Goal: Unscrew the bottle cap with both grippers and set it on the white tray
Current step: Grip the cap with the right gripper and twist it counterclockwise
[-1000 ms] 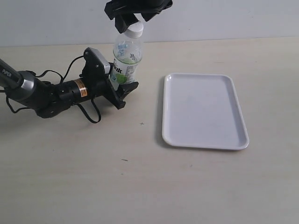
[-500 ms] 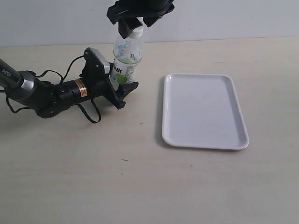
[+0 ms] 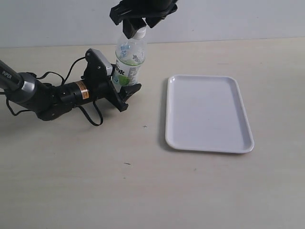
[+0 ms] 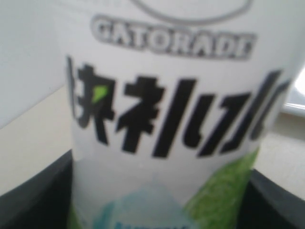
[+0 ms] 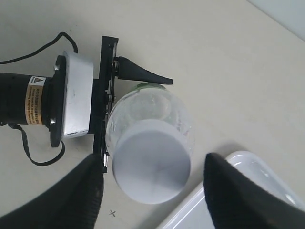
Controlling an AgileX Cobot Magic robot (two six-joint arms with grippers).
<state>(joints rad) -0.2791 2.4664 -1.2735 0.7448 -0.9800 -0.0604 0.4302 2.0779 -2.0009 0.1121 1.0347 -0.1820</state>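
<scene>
The clear bottle with a white-and-green label stands upright on the table, left of the white tray. My left gripper lies low and is shut on the bottle's lower body; the label fills the left wrist view between dark fingers. My right gripper hangs over the bottle's top, open, with one finger on either side of the white bottle cap. From above, the bottle cap sits on the neck with small gaps to both fingers.
The left arm with its copper band and looping cables stretches over the table to the bottle's left. The tray's near corner lies close beside the right gripper's finger. A pale wall runs behind the table.
My right gripper has come down from just above the cap until its fingers flank it. The bottle and the left gripper have not moved.
</scene>
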